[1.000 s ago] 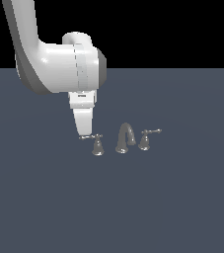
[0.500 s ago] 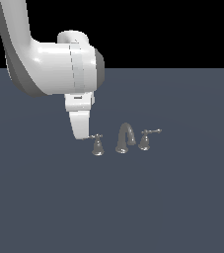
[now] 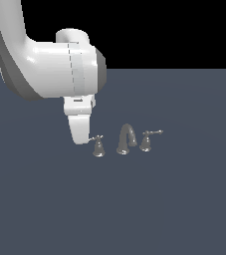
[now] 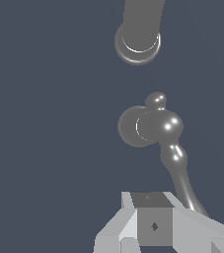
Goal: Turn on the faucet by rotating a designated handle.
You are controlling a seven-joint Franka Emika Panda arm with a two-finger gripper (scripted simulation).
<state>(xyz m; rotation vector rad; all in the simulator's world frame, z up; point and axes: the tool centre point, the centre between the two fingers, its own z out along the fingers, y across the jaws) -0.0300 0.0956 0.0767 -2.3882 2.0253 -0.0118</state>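
The faucet is a tiny grey metal three-piece set on the dark floor. Its arched spout point(image 3: 126, 138) stands between two lever handles. The handle point(image 3: 98, 146) on the exterior view's left has a thin arm pointing left. The twin point(image 3: 147, 141) points right. My gripper point(image 3: 79, 141) hangs upright just left of the handle, its tip at the end of the lever arm, and looks shut on nothing. In the wrist view the handle's bell base point(image 4: 142, 126) and its lever arm point(image 4: 181, 179) run toward my gripper point(image 4: 153, 228); the spout's base point(image 4: 138, 43) lies beyond.
The big white arm point(image 3: 50, 69) fills the upper left of the exterior view. The dark grey floor point(image 3: 184, 209) spreads flat around the faucet. No other objects show.
My gripper has shifted a little to the exterior view's left and slightly down. The handle's lever arm looks shorter, its end now hidden by my gripper.
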